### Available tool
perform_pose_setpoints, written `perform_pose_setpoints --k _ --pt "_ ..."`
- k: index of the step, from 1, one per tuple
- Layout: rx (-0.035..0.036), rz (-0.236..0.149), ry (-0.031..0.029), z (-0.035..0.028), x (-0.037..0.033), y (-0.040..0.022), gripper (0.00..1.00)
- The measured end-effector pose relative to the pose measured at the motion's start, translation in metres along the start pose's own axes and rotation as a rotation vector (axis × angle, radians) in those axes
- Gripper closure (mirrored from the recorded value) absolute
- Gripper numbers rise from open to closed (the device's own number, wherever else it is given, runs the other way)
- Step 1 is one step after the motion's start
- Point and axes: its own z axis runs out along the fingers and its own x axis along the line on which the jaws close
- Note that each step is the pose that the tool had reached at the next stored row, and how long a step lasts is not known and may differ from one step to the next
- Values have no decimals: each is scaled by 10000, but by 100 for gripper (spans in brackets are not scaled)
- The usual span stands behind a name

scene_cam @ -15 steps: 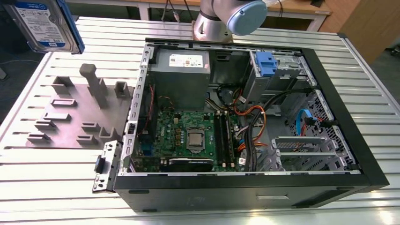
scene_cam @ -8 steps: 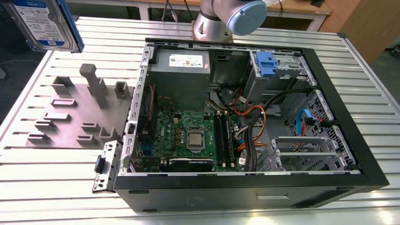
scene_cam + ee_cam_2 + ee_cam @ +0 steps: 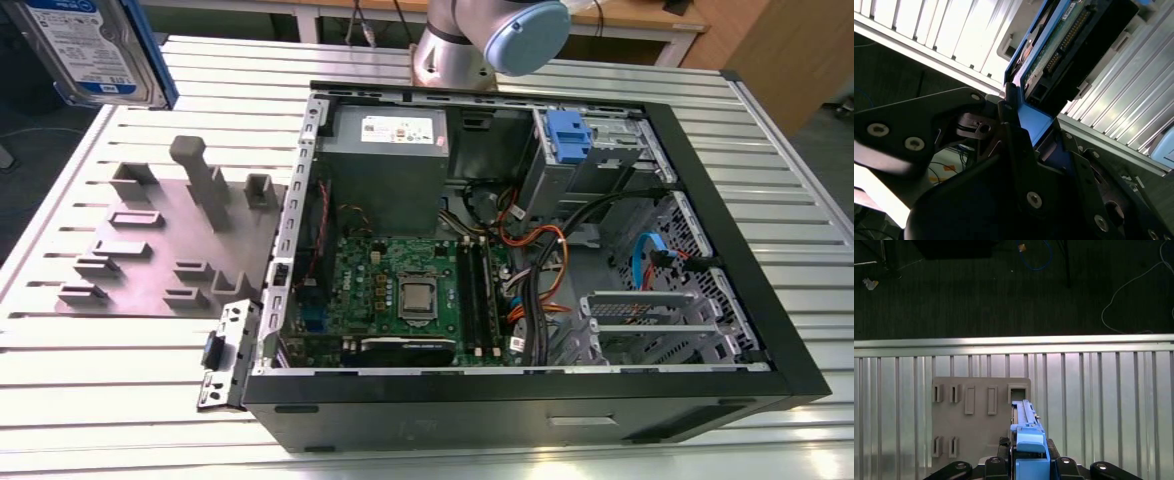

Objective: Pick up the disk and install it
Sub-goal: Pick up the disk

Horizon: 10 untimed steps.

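Observation:
The disk [image 3: 91,48] hangs in the air at the exterior view's upper left, above the table's far corner, its white-and-blue label facing the camera and its blue bracket along the edge. In the second wrist view my gripper [image 3: 1035,127] is shut on the blue bracket, with the disk [image 3: 1064,45] sticking out beyond the fingers, its green board and connector side showing. The first wrist view sees the disk [image 3: 1026,432] edge-on, held in the gripper [image 3: 1029,465] above the grey slotted fixture plate [image 3: 979,415].
An open black computer case [image 3: 747,300] lies on the slatted metal table [image 3: 120,380], with a grey drive cage and its fixed blue handle [image 3: 567,135] at the far side. The fixture plate [image 3: 160,240] lies left of the case. The arm's base [image 3: 467,45] stands behind the case.

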Motion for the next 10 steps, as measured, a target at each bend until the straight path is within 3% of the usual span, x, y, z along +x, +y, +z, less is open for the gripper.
perform_pose_setpoints --k 10 --pt "1 0 0 -70 -1 1 64"
